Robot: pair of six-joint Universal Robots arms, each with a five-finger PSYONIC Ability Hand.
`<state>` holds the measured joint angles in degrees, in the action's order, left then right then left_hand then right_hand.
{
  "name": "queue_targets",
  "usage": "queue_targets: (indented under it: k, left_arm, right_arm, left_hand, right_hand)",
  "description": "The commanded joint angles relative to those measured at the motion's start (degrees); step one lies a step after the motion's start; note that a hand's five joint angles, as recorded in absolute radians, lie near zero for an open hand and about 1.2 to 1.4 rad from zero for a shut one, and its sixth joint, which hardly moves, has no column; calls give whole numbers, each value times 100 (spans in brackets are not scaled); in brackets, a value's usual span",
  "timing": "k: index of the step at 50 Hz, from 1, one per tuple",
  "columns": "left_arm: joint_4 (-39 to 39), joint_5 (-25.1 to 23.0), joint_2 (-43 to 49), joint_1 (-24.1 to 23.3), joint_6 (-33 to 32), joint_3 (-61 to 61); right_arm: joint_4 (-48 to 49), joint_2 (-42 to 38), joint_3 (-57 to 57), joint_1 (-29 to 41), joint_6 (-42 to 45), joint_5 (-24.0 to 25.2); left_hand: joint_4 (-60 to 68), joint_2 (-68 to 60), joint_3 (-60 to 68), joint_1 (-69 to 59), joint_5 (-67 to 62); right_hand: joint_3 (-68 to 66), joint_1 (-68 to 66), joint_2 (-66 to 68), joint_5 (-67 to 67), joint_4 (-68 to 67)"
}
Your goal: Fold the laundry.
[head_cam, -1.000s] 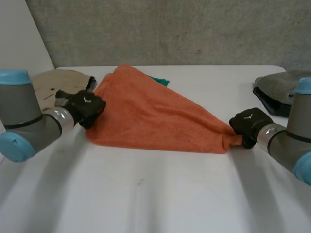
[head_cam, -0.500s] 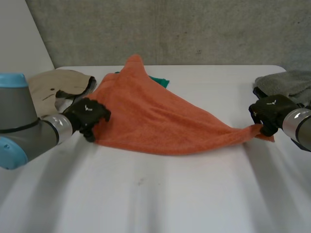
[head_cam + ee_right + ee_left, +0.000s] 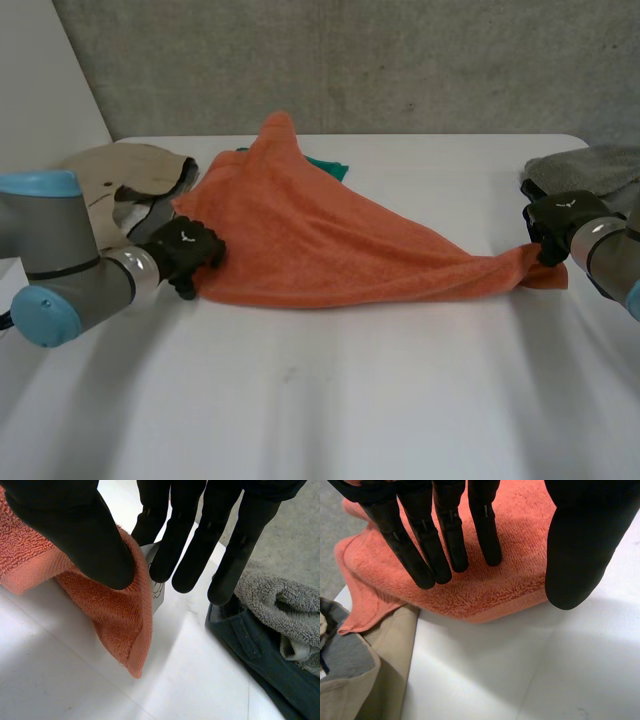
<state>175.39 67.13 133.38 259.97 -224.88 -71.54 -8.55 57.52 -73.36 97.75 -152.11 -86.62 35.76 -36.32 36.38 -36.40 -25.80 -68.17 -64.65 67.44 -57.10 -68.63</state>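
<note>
Grey concrete wall (image 3: 350,60) backs a white surface (image 3: 320,400), and across it an orange towel (image 3: 320,240) lies drawn out between the two arms. Over the last second the right hand (image 3: 560,222) has pulled outward toward its own side, dragging the towel's right corner with it, and the cloth is still a long wedge with its far corner raised in a peak. That hand has the corner pinched, thumb on the near face and fingers (image 3: 175,555) behind it, a white label (image 3: 159,596) showing between them. The left hand (image 3: 183,252) has slid a little nearer on the towel's left edge; from its wrist, its fingers (image 3: 445,540) lie straight on top of the pile with the thumb spread wide beside the hem, pressing rather than clasping as far as I can see. I'd say the towel is being spread flat, and no fold has been made yet. Clutter crowds both ends: a beige garment (image 3: 120,165) touches the towel's left edge, a teal cloth (image 3: 328,166) peeks out behind it, and a grey towel (image 3: 280,605) on dark denim (image 3: 250,650) sits just beside the right hand, leaving little room to pull further.
</note>
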Motion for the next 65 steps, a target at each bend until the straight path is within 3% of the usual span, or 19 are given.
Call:
queue_targets:
  k: [1,3,4,15,19,24,29,33,42,51,53,54,55,61,65]
  left_arm:
    - [-4,10,223,-25,-38,202]
    - [-13,19,241,-16,-47,228]
    - [13,19,215,-16,-30,228]
    - [242,-42,-286,-52,322,62]
    - [-22,-244,-944,-78,515,-272]
    - [-530,-543,-2470,-157,1085,-816]
    - [-760,-649,-3572,-227,1587,-1133]
    - [-734,-631,-4030,-359,1912,-1230]
    - [-725,-579,-3987,-728,2308,-1099]
    - [-751,18,-2688,-1211,2291,-485]
    - [-804,159,-2493,-1264,2291,-326]
    - [-883,290,-2318,-1308,2299,-177]
    - [-918,326,-2264,-1326,2300,-132]
    - [-1094,485,-1983,-1361,2361,219]
    - [-1121,485,-1983,-1379,2457,299]
  right_arm:
    - [-6,-12,-3,-19,15,-5]
    - [-6,-4,6,-28,6,-5]
    - [-15,5,-3,-45,-20,-5]
    - [-392,233,-38,-204,-82,39]
    - [-963,532,-144,-274,-21,188]
    - [-1604,1164,-161,-581,609,609]
    - [-1825,1560,84,-810,1183,848]
    - [-1738,1605,541,-819,947,831]
    - [-1061,112,2219,-363,191,304]
    - [421,-2110,3792,674,454,-372]
    - [818,-2393,3925,771,454,-514]
    - [1177,-2629,4021,894,480,-653]
    - [1320,-2727,4048,947,515,-716]
    - [1489,-2457,3803,1036,858,-1138]
    - [683,-1379,2883,895,604,-1139]
  left_hand:
    - [841,-785,779,-777,-836]
    - [2030,-1974,1968,-1965,-2025]
    - [4319,-4263,4257,-4254,-4314]
    - [4424,-4368,4362,-4360,-4420]
    - [4424,-4368,4362,-4360,-4420]
    - [4424,-4368,4362,-4360,-4420]
    - [4424,-4368,4362,-4360,-4420]
    - [4424,-4368,4362,-4360,-4420]
    - [4424,-4368,4362,-4360,-4420]
    - [4424,-4368,4362,-4360,-4420]
    - [4424,-4368,4362,-4360,-4420]
    - [4424,-4368,4362,-4360,-4420]
    - [4424,-4368,4362,-4360,-4420]
    - [4424,-4368,4362,-4360,-4420]
    - [4424,-4368,4362,-4360,-4420]
  right_hand:
    - [-1183,-1535,1256,-1290,-1137]
    - [-1183,-1535,1256,-1290,-1137]
    - [-1183,-1535,1256,-1290,-1137]
    - [-1183,-1535,1256,-1290,-1137]
    - [-1183,-1535,1256,-1290,-1137]
    - [-1183,-1535,1256,-1290,-1137]
    - [-1183,-1535,1256,-1290,-1137]
    - [-1183,-1535,1256,-1290,-1137]
    - [-1183,-1535,1256,-1290,-1137]
    - [-1183,-1535,1256,-1290,-1137]
    - [1780,1427,-1706,1672,1825]
    - [4861,4508,-4787,4753,4907]
    - [5817,5465,-5744,5710,5863]
    - [5817,5465,-5744,5710,5863]
    - [5817,5465,-5744,5710,5863]
